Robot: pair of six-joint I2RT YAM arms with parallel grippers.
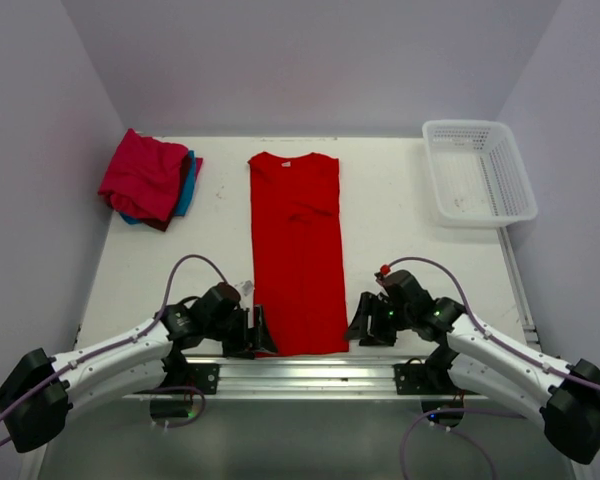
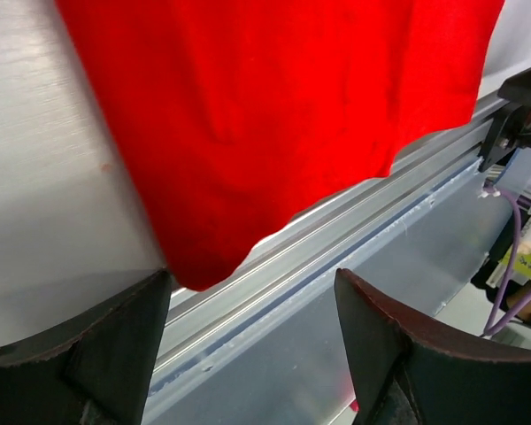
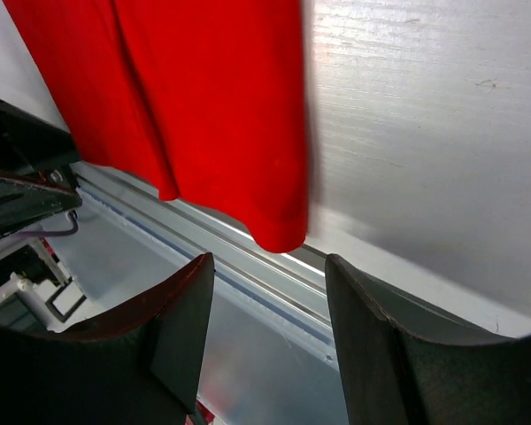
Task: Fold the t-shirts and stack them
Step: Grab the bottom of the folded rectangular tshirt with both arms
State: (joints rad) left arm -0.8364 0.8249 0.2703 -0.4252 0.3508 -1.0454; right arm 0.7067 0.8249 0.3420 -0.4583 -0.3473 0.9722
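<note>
The bright red t-shirt (image 1: 295, 250) lies folded into a long strip down the middle of the table, its hem at the near edge. My left gripper (image 1: 263, 335) is open at the hem's left corner (image 2: 199, 266), which lies just ahead of the jaws. My right gripper (image 1: 358, 328) is open at the hem's right corner (image 3: 283, 232), also just ahead of the jaws. Neither holds cloth. The crimson-pink t-shirt (image 1: 142, 175) lies folded on the teal-blue t-shirt (image 1: 187, 188) at the back left.
A white mesh basket (image 1: 478, 172) stands at the back right. A metal rail (image 1: 300, 368) runs along the table's near edge under both grippers, and shows in the left wrist view (image 2: 336, 230) and the right wrist view (image 3: 248, 266).
</note>
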